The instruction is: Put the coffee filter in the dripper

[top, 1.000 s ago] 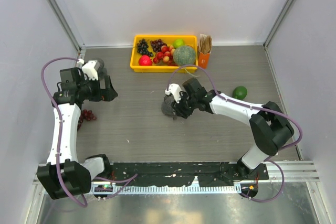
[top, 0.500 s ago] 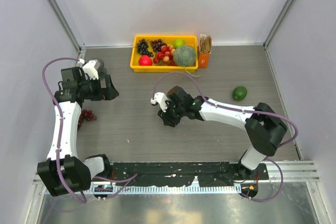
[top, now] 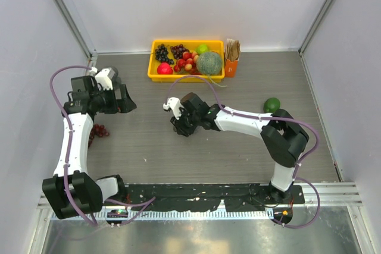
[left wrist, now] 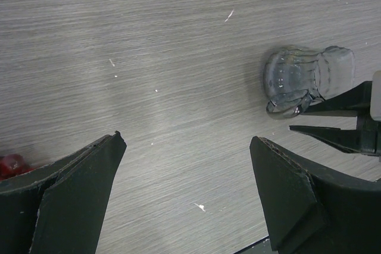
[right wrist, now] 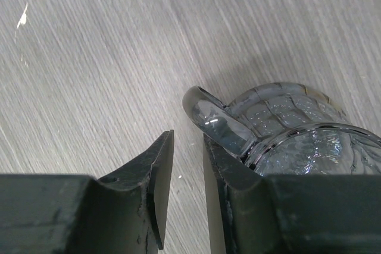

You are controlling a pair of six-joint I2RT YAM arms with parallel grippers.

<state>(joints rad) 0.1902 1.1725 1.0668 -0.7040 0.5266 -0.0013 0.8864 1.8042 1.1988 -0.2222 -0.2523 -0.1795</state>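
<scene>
on the grey table (top: 208,159), your right gripper (right wrist: 187,138) hung with its fingers a narrow slit apart and nothing between them. the dripper (right wrist: 297,138) sat just beside one finger's outer face, its handle (right wrist: 217,122) just past the tips. your left gripper (left wrist: 187,141) stood spread wide, well apart from it. counted: two arms, one yellow tray (top: 178,78), one melon (top: 209,62), one dripper, two green fruits (top: 272,104). the top camera mostly hid the dripper under the right wrist; the left wrist camera showed it clear.
</scene>
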